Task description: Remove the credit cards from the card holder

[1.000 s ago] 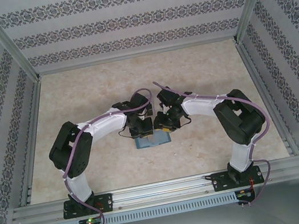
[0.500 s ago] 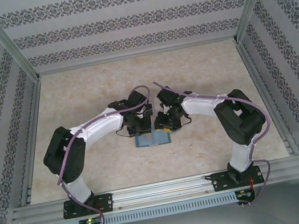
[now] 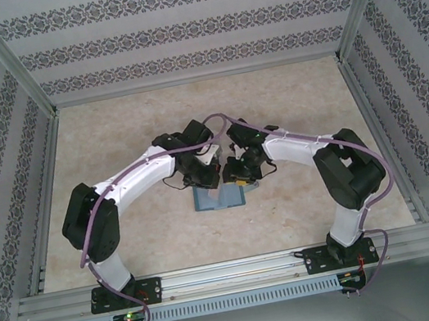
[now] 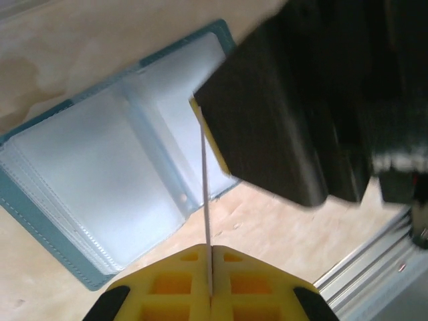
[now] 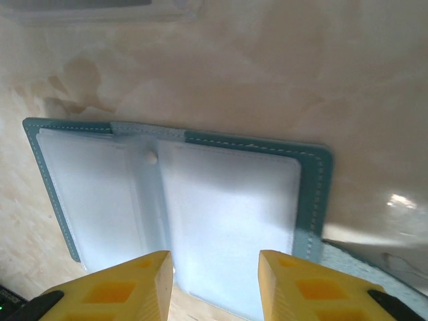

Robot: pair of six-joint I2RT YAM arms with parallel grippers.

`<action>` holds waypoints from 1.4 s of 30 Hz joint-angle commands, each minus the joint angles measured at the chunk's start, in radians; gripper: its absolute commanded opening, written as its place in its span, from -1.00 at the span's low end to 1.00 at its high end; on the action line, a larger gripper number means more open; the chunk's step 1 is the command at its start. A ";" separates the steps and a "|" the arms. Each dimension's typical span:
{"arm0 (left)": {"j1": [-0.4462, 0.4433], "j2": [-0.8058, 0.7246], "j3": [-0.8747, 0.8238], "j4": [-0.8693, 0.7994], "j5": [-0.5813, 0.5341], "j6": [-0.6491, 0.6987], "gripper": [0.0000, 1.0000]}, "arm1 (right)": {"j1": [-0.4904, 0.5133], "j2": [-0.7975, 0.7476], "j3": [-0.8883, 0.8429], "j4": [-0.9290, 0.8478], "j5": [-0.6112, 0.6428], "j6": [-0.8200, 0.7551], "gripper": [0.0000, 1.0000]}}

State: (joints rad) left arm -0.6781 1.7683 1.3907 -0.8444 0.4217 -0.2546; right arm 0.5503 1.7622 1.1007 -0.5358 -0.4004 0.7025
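The teal card holder (image 3: 218, 200) lies open like a book on the table, its clear pockets (image 5: 221, 200) facing up. In the left wrist view my left gripper (image 4: 210, 249) is shut on one thin credit card (image 4: 205, 194), seen edge-on and held above the holder (image 4: 100, 180). My right gripper (image 5: 214, 274) is open, its yellow fingers (image 5: 144, 281) over the far edge of the holder's right page. From above, the left gripper (image 3: 204, 180) and the right gripper (image 3: 237, 180) sit close together over the holder's far edge. I cannot tell whether other cards are still in the pockets.
The holder's strap tab (image 5: 374, 257) sticks out on its right. The right arm's black body (image 4: 301, 100) hangs close beside the held card. A clear plastic edge (image 5: 100, 10) lies beyond the holder. Aluminium rails (image 3: 234, 269) border the table's near side.
The left arm has turned and raised its gripper, carrying the card up off the holder. The right gripper has hardly moved.
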 commanded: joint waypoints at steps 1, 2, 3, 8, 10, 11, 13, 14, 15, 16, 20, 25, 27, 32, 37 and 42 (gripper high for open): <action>0.008 -0.012 0.033 -0.129 0.046 0.308 -1.00 | -0.022 -0.047 0.008 -0.037 0.004 -0.031 -0.21; 0.009 -0.020 0.035 -0.133 0.044 0.360 -1.00 | -0.026 -0.052 0.006 -0.041 0.005 -0.033 -0.21; 0.011 -0.029 0.034 -0.139 0.054 0.434 -1.00 | -0.029 -0.057 0.005 -0.044 0.005 -0.036 -0.21; 0.011 -0.052 0.057 -0.205 0.054 0.757 -1.00 | -0.043 -0.089 -0.001 -0.063 0.013 -0.043 -0.21; 0.011 -0.056 0.079 -0.245 0.067 0.896 -1.00 | -0.046 -0.103 -0.002 -0.074 0.018 -0.046 -0.21; 0.011 -0.059 0.086 -0.258 0.066 0.953 -1.00 | -0.048 -0.109 -0.002 -0.079 0.020 -0.047 -0.21; 0.011 -0.066 0.101 -0.261 0.034 1.060 -1.00 | -0.052 -0.121 -0.004 -0.088 0.025 -0.050 -0.21; 0.011 -0.067 0.109 -0.261 0.014 1.097 -1.00 | -0.054 -0.128 -0.005 -0.094 0.029 -0.050 -0.21; 0.012 -0.066 0.122 -0.270 -0.005 1.133 -1.00 | -0.058 -0.136 -0.006 -0.100 0.032 -0.052 -0.21; 0.016 -0.061 0.138 -0.281 -0.016 1.163 -1.00 | -0.059 -0.144 -0.007 -0.104 0.035 -0.052 -0.21; 0.044 -0.024 0.209 -0.307 -0.035 1.248 -1.00 | -0.068 -0.176 -0.025 -0.113 0.043 -0.051 -0.21; 0.089 0.078 0.388 -0.382 -0.057 1.288 -1.00 | -0.091 -0.216 -0.029 -0.157 0.060 -0.065 -0.21; 0.103 0.131 0.472 -0.427 -0.072 1.308 -1.00 | -0.104 -0.239 -0.037 -0.172 0.070 -0.069 -0.21; 0.143 0.267 0.666 -0.512 -0.100 1.359 -1.00 | -0.144 -0.289 -0.069 -0.184 0.073 -0.075 -0.21; 0.188 0.427 0.891 -0.612 -0.084 1.391 -1.00 | -0.163 -0.311 -0.089 -0.186 0.072 -0.074 -0.21; 0.206 0.545 1.019 -0.625 -0.112 1.410 -1.00 | -0.176 -0.310 -0.101 -0.178 0.069 -0.073 -0.22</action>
State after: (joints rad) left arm -0.4816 2.2726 2.3558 -1.3769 0.3229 1.1007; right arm 0.3874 1.4685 1.0138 -0.6964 -0.3450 0.6468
